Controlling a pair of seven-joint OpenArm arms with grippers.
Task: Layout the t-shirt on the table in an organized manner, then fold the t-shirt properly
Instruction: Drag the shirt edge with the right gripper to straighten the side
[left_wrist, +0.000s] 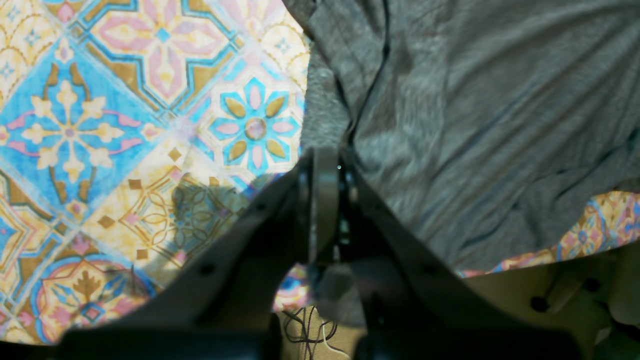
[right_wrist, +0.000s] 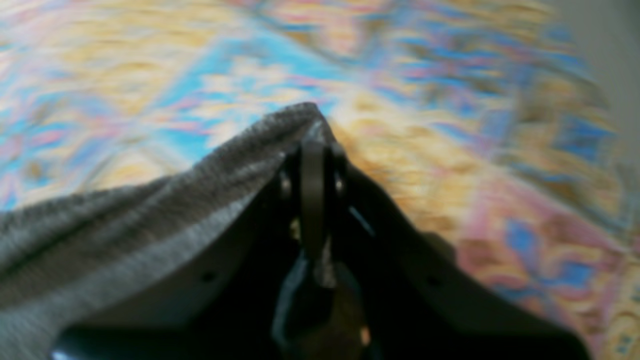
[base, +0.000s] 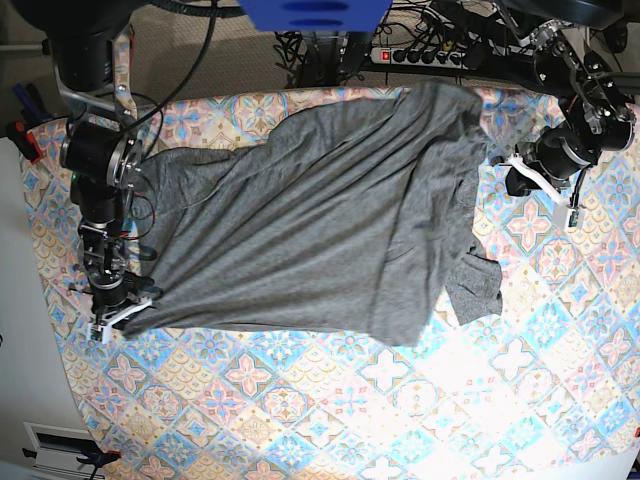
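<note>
Spread across the upper half of the patterned surface (base: 330, 400): the grey t-shirt (base: 320, 220), wrinkled, lying in a wide slanted sheet between the two arms. Lower edge slack and curved; one sleeve (base: 474, 290) drooping loose on the cloth below the shirt's right side in the base view.

Pinched at the shirt's lower-left corner in the base view: the right gripper (base: 118, 312), jaws closed tight on a peak of grey knit, plain in the right wrist view (right_wrist: 312, 145), though that view is blurred. Fabric falling away to that view's left, patterned cloth behind.

At the opposite, upper-right corner in the base view: the left gripper (base: 500, 158), jaws closed on nothing, high beside the shirt's edge. In the left wrist view (left_wrist: 327, 165), fabric lying below the closed tips and filling the right side of the picture, bare tile pattern on the left.

Beyond the far edge of the surface: a power strip (base: 440, 55) and tangled cables.

No containers in view.
</note>
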